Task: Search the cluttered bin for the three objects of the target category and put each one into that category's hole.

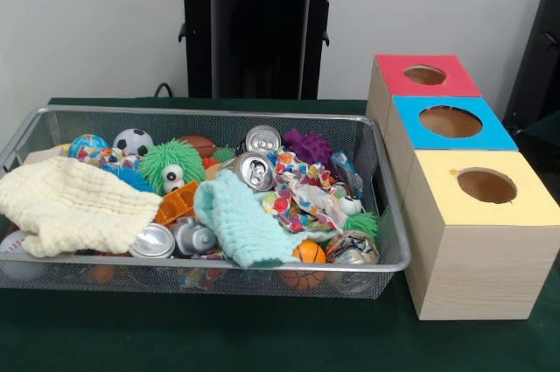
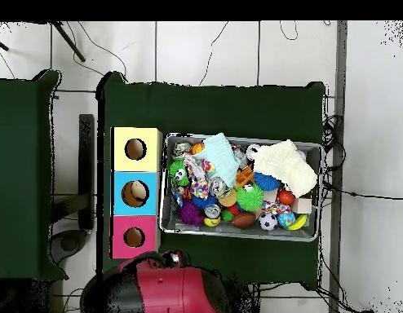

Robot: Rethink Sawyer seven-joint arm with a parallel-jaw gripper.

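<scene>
Beneath the cloths (image 1: 74, 206) in my bin (image 1: 210, 113), targets may hide; digging could snag fabric. My end effector is barely seen.

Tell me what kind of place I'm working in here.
Likely a robotics lab test station, not a home: a green-covered table, a wire mesh bin of assorted toys and cans, three wooden boxes with holes, and cables across the tiled floor.
</scene>
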